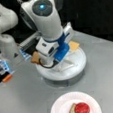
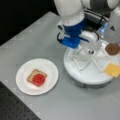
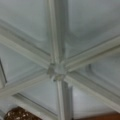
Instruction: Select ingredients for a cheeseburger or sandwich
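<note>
Ingredients for the sandwich are in two places. On the round white plate (image 2: 23, 83) lies the sandwich (image 2: 37, 77) as far as it is built: one tan toast square with the red tomato disc (image 2: 38, 79) on top of it, also seen in a front view at the bottom edge (image 1: 80, 109). The other pieces wait in the white divided tray (image 2: 87, 75), a round dish with thin ribs that meet in the middle. In a front view the dark brown patty (image 2: 112, 49) sits in a compartment at the tray's right, and the yellow cheese square (image 2: 113, 69) lies just below it, in the next compartment. A tan toast square (image 1: 35, 57) shows at the tray's left rim in a front view. No lettuce is visible to me. The gripper (image 2: 91, 51) hangs low over the middle of the tray, and the wrist view looks straight down on the hub of the ribs (image 3: 58, 71), with a bit of the patty (image 3: 17, 114) in its lower left corner. I cannot tell how wide the fingers stand, and no piece shows between them. I judge the step in hand is choosing a further piece from the tray, and taking one would call for centring over one compartment, clear of the ribs.
</note>
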### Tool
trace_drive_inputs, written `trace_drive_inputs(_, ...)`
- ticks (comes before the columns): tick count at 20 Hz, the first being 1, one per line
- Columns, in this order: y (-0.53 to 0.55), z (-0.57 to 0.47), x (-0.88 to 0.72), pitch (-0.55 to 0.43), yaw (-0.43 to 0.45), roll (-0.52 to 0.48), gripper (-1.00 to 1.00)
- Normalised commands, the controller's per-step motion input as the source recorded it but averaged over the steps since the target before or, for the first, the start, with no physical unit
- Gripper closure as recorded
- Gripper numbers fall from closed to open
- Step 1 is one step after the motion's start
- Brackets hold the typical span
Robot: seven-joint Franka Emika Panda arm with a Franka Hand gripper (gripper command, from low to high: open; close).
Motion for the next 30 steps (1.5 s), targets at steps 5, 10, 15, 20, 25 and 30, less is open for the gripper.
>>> trace_drive_inputs(5, 0.17, -0.16, -0.38, -0.222, 0.069, -0.365, -1.00)
trace_drive_inputs(10, 0.04, -0.19, -0.33, -0.237, 0.136, -0.338, -1.00)
trace_drive_inputs(15, 0.03, -0.19, -0.26, -0.237, 0.128, -0.240, -1.00)
trace_drive_inputs(20, 0.07, -0.17, -0.23, -0.224, 0.062, -0.172, -1.00)
trace_drive_inputs(25, 0.12, -0.13, -0.21, -0.224, 0.031, -0.150, -1.00)
trace_drive_inputs(30, 0.11, -0.12, -0.22, -0.215, 0.013, -0.159, -1.00)
